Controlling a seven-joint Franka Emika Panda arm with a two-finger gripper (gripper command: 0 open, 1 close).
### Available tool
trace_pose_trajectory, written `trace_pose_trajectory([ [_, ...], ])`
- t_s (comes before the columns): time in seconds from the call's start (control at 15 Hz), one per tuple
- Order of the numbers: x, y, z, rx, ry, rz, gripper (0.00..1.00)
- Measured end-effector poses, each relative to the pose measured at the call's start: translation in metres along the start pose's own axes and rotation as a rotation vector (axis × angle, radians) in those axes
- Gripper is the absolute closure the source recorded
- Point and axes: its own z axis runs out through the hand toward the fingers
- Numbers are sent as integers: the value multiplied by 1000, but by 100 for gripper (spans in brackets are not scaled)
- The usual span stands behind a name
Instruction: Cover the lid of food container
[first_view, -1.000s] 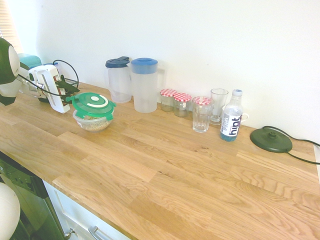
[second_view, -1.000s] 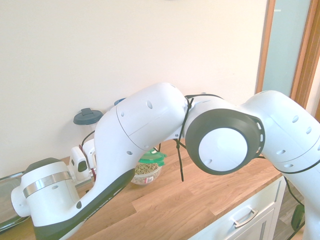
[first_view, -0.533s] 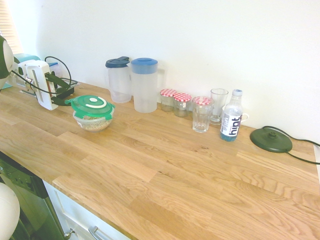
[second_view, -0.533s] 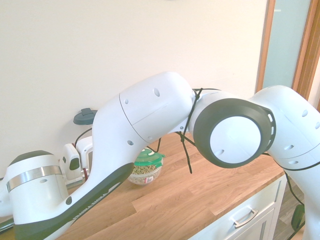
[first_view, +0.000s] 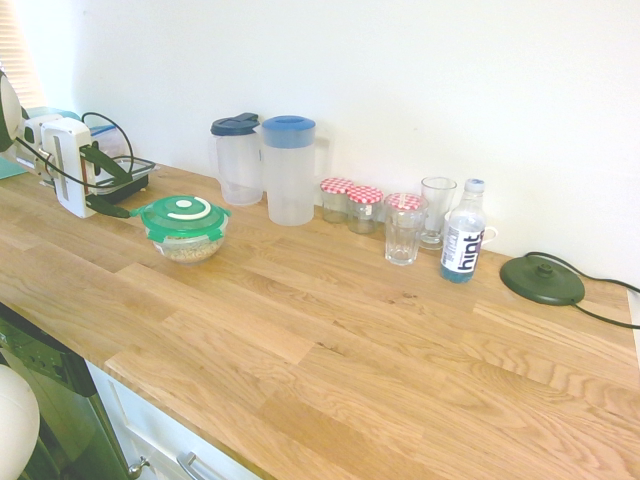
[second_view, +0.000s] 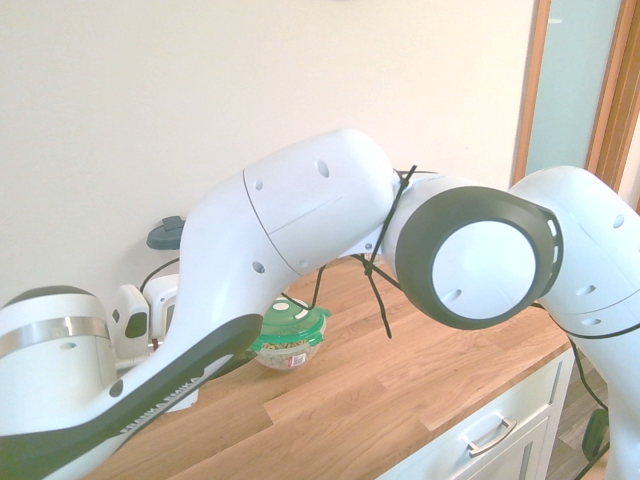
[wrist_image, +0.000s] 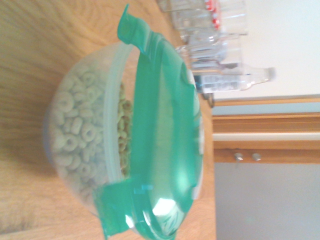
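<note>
Gripper open and empty beside lid resting on food container.

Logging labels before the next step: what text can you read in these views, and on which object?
"hint": vertical white lettering on the dark label of the water bottle.
Smaller print on that label: too small to read.
The lid: white ring markings only, no words.
Wrist view: the bottle's print is blurred, unreadable.
</note>
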Motion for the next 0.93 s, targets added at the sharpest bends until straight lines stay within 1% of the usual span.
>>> trace_pose_trajectory([
  [0.2, 40, 41, -24, 94, -143, -38, 0],
  [0.33, 78, 71, -19, 185, -239, -42, 0],
  [0.4, 100, 82, -6, 232, -284, -40, 0],
  [0.6, 168, 116, 52, 369, -443, -29, 0],
  [0.73, 195, 139, 85, 473, -546, -6, 0],
  [0.93, 218, 168, 131, 633, -680, 32, 0],
])
